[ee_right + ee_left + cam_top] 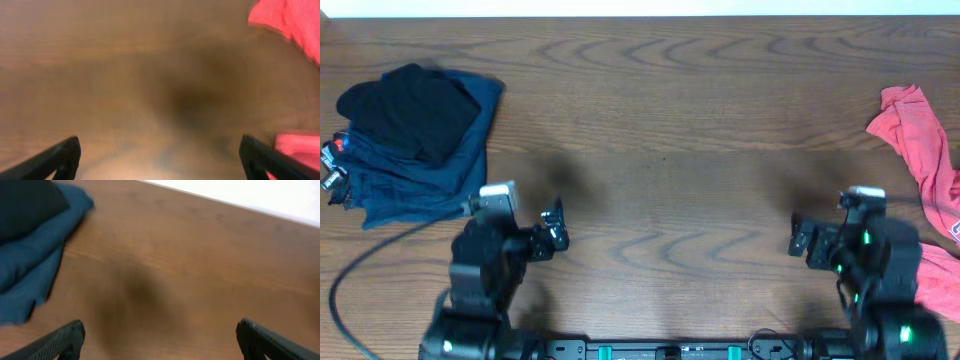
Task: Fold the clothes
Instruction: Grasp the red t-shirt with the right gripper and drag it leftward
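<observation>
The coral-red T-shirt (932, 160) lies crumpled at the table's right edge, partly cut off by the frame. It also shows in the right wrist view (295, 22) at the upper right and lower right. My right gripper (804, 238) is open and empty above bare wood, left of the shirt. Its fingers (160, 159) are spread wide. My left gripper (554, 232) is open and empty near the front left. Its fingers (160, 339) are spread over bare table.
A pile of navy blue folded garments (415, 170) with a black folded garment (410, 110) on top sits at the far left. The navy pile also shows in the left wrist view (35, 250). A dark cable (360, 270) runs by the left arm's base.
</observation>
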